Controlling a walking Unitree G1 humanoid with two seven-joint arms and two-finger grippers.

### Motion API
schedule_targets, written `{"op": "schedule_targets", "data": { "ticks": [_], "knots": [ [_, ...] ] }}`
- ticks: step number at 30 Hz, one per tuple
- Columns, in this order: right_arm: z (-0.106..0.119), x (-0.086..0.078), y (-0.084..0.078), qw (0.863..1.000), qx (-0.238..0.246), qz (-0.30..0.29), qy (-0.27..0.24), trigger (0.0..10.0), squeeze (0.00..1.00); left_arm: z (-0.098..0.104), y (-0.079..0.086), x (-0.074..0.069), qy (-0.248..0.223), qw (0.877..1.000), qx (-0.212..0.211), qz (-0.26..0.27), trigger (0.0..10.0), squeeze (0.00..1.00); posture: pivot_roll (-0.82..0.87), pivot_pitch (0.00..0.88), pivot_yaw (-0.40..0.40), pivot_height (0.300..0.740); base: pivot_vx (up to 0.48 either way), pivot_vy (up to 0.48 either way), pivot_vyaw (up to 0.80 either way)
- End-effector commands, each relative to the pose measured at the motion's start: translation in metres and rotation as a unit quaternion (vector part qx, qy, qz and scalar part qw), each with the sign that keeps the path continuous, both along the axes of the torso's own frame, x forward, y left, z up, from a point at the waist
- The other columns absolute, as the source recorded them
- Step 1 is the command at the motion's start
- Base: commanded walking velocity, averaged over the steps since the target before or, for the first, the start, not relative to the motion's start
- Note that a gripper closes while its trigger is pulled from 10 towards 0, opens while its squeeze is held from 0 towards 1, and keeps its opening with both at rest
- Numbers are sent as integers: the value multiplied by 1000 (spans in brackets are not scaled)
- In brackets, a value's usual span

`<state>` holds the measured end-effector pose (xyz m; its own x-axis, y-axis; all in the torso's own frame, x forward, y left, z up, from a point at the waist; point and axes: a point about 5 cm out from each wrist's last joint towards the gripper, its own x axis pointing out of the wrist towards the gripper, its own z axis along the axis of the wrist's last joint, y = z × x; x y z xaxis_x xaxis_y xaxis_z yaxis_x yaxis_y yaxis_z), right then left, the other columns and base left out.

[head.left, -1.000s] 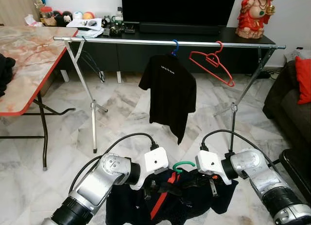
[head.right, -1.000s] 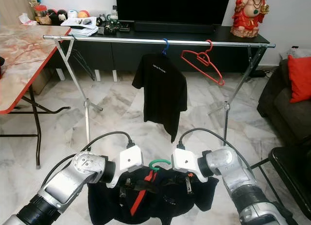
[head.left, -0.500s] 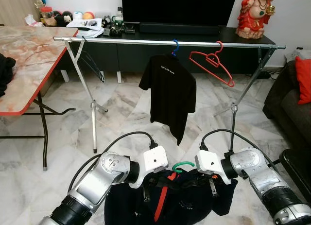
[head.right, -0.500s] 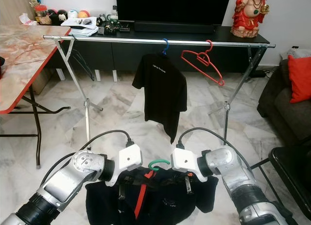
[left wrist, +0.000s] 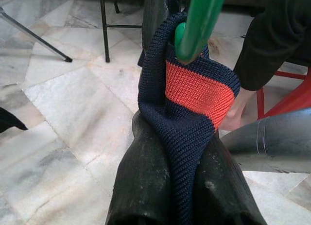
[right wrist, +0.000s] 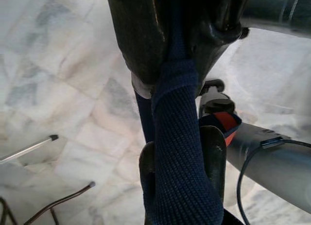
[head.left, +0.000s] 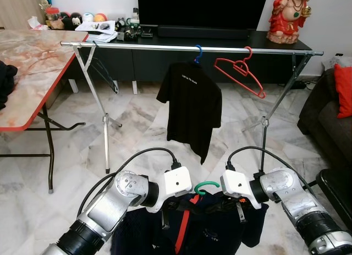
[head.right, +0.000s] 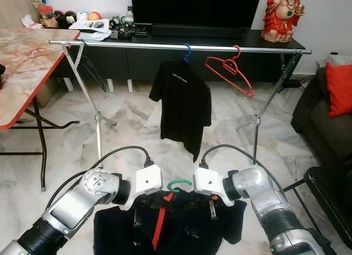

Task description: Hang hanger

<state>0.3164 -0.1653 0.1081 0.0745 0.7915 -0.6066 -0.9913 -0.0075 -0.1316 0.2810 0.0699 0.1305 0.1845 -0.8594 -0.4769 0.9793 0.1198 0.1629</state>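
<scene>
Both grippers are working together low in front of the robot. Left gripper is pinching the dark blue knit top w/ its orange stripe, fingers pressed tight on the cloth right by the green hanger. Right gripper is squeezing the other side of the same top, so the cloth is hanging between them.

Green hook is poking up between the two white wrists, well below the silver rail.

To do this well, I think both arms should be going up evenly so the hanger is staying level & the hook is facing the rail. Best spot looks like the bare bit of rail between the black t-shirt & the table side, away from the red hanger.
</scene>
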Motion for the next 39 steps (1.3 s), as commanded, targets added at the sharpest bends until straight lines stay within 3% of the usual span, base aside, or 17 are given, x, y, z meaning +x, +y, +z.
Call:
{"op": "schedule_targets", "data": {
  "ticks": [1, 3, 4, 5, 6, 13, 21, 22, 25, 31, 32, 33, 34, 35, 36, 38, 39],
  "knots": [
    [15, 11, -4, 998, 15, -32, -44, 10000, 0, -10, -3, -7, 35, 999, 1, -16, 0, 0, -22, 62, -77, 740, 0, 0, 0],
    [14, 11, -4, 999, 18, -36, -33, 10000, 0, -10, -3, -7, 35, 999, 1, -15, 0, 0, -22, 62, -77, 740, 0, 0, 0],
    [14, 10, -3, 999, 23, -33, -30, 10000, 384, -10, -2, -7, 34, 999, 1, -14, 0, 0, -21, 60, -76, 740, 0, 0, 0],
    [15, 10, -3, 999, 25, -31, -27, 10000, 937, -10, -1, -7, 34, 999, 3, -12, 0, 0, -21, 59, -75, 740, 0, 0, 0],
    [15, 9, -2, 999, 27, -28, -23, 10000, 1000, -10, 0, -6, 34, 999, 4, -11, 0, 0, -21, 59, -75, 740, 0, 0, 0],
    [9, 0, -5, 1000, 14, 7, 11, 10000, 1000, -18, 11, -4, 36, 999, 27, 9, 0, 0, -20, 49, -72, 740, 0, 0, 0],
    [15, 4, -8, 1000, 7, 1, 5, 10000, 1000, -29, 24, 3, 33, 997, 45, 51, 0, 0, -24, 52, -72, 740, 0, 0, 0],
    [16, 5, -13, 1000, -2, -9, -2, 10000, 1000, -33, 28, 7, 32, 996, 31, 83, 0, 0, -24, 55, -73, 740, 0, 0, 0],
    [16, 7, -15, 1000, -3, -18, -10, 10000, 1000, -35, 31, 10, 33, 994, 22, 106, 0, 0, -24, 55, -73, 740, 0, 0, 0],
    [17, 16, -25, 992, 36, -115, -46, 10000, 1000, -45, 52, 22, 4, 980, 16, 197, 0, 0, -26, 60, -64, 740, 0, 0, 0],
    [18, 18, -26, 988, 46, -135, -58, 10000, 859, -48, 56, 23, 2, 977, 23, 212, 0, 0, -30, 60, -64, 740, 0, 0, 0],
    [20, 23, -29, 979, 61, -177, -76, 10000, 0, -52, 58, 23, -1, 974, 26, 225, 0, 0, -37, 61, -65, 740, 0, 0, 0],
    [23, 33, -39, 953, 84, -270, -108, 10000, 0, -57, 63, 25, -9, 966, 30, 258, 118, 0, -39, 63, -63, 740, 0, 0, 0],
    [23, 39, -51, 917, 102, -363, -128, 10000, 0, -61, 67, 28, -22, 954, 35, 297, 4431, 0, -36, 65, -60, 740, 0, 0, 0],
    [22, 41, -56, 902, 108, -397, -131, 10000, 0, -63, 69, 29, -26, 949, 37, 312, 4431, 0, -35, 65, -60, 740, 0, 0, 0],
    [21, 42, -58, 894, 111, -413, -132, 10000, 0, -63, 70, 30, -28, 947, 38, 318, 4431, 0, -35, 65, -60, 740, 0, 0, 0],
    [10, 39, -64, 870, 119, -463, -119, 10000, 0, -64, 74, 31, -36, 937, 31, 345, 10000, 0, -38, 68, -61, 740, 0, 0, 0]
  ]
}}
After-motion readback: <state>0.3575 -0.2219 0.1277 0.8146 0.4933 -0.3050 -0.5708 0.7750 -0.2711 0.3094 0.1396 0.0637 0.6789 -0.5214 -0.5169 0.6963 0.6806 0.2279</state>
